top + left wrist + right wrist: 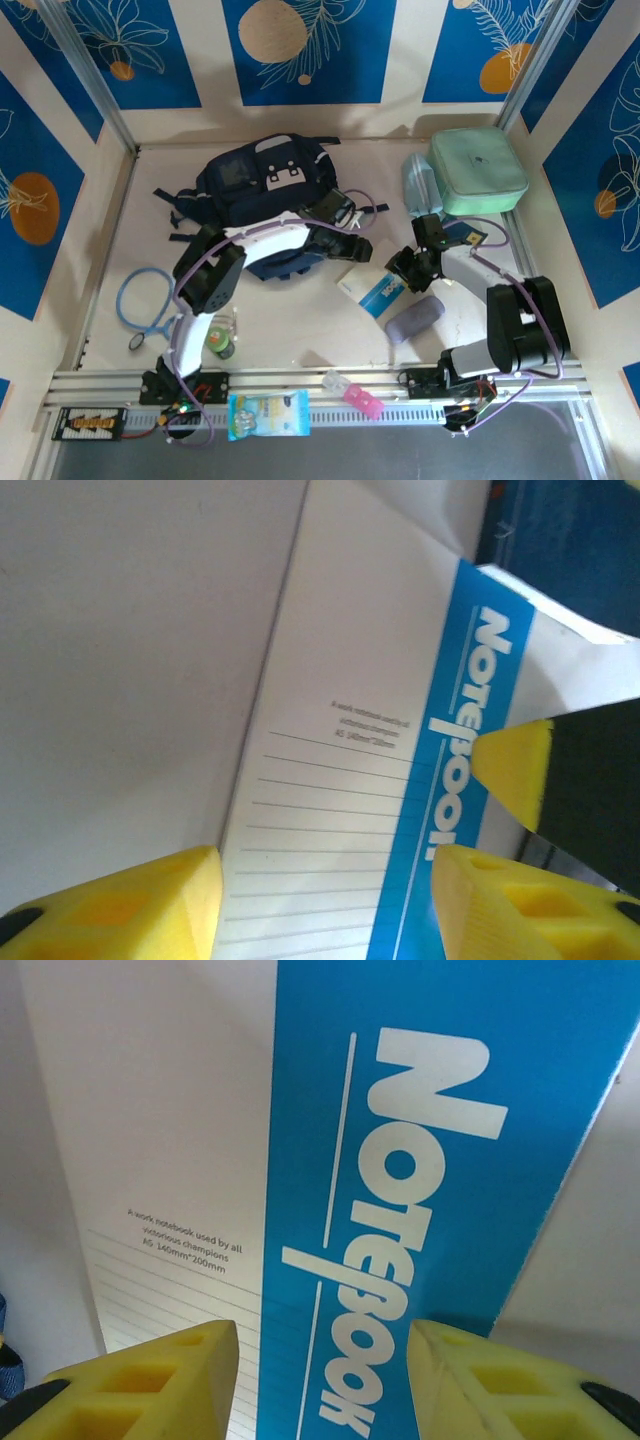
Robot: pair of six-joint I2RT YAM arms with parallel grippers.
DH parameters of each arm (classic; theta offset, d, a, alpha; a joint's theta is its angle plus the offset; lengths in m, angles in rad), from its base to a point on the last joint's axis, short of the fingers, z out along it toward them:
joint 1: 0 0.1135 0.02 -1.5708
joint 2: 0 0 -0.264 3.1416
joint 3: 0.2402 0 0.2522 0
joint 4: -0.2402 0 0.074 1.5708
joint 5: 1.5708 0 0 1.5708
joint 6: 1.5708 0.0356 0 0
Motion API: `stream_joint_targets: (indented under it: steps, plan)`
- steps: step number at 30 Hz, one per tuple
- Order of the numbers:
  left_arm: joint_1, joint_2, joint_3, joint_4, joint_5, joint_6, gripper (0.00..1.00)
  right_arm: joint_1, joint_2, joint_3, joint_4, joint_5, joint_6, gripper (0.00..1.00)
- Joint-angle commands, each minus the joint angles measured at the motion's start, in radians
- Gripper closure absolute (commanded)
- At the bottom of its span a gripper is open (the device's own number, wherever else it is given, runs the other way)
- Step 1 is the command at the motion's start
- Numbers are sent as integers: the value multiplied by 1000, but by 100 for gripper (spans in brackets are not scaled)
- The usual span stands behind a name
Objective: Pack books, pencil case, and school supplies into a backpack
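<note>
Around the middle of the tabletop (290,325), a little right of centre, lies the blue-and-white notebook (378,292). The right pincer (322,1330) hangs over its lettered blue band, jaws parted and grasping nothing. The left pincer (325,858) is likewise released, above the ruled white side. The navy backpack (262,180) sits by the far edge.
</note>
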Motion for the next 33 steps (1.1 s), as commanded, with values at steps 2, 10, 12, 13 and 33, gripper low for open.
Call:
stream_joint_targets:
  steps: [2,10,12,13,33]
  plan:
    - [-4,52,79,-92,-20,11,45,-16,33,12,10,-52,-9,51]
    - [-14,109,111,-119,17,13,52,-21,45,-13,19,-60,-11,51]
    - [-14,123,116,-123,19,11,55,-23,47,-13,19,-60,-13,51]
    - [-15,127,119,-125,18,12,55,-23,46,-11,18,-61,-14,51]
    - [-27,106,152,-79,279,15,60,-6,132,-52,195,-250,104,51]
